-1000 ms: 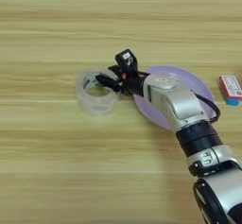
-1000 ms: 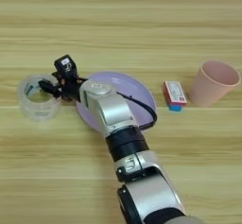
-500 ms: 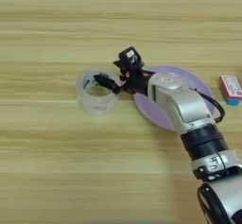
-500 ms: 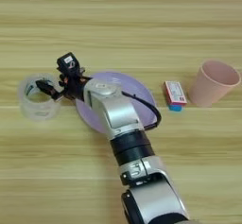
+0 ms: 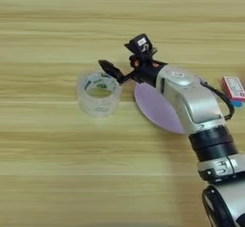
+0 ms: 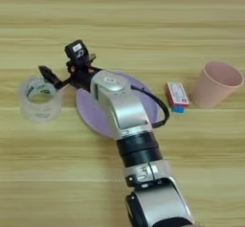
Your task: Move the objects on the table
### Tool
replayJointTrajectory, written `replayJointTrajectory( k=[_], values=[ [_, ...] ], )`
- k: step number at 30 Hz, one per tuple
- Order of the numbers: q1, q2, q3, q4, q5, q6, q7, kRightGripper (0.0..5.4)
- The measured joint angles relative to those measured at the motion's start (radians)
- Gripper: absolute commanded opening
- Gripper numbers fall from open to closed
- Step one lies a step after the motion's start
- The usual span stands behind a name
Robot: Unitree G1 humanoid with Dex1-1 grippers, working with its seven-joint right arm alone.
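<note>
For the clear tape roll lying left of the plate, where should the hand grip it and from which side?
Likely best across the wall of the tape roll, one finger down the open centre and one outside, coming from above. It lies flat with its hole facing up, so the rim is exposed all round. The near-right wall, beside the right hand, needs the least travel.

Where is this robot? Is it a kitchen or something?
Probably not a kitchen; more likely a test table for robot practice. The wooden table holds unrelated items: a tape roll, a lavender plate, a pink cup and a small red-and-white box.
</note>
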Motion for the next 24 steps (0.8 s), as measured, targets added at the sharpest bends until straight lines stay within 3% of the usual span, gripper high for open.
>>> replayJointTrajectory(
  k=[3,9,14,20,24],
  values=[
    [0.015,-0.005,-0.025,-0.051,-0.001,-0.025,-0.029,5.38],
    [0.155,-0.011,-0.11,-0.191,0.019,-0.09,-0.075,5.38],
    [0.186,-0.025,-0.222,-0.231,0.033,-0.171,-0.139,5.38],
    [0.265,-0.102,-0.418,-0.277,0.048,-0.24,-0.216,5.38],
    [0.29,-0.11,-0.463,-0.283,0.049,-0.261,-0.245,5.38]
  ],
)
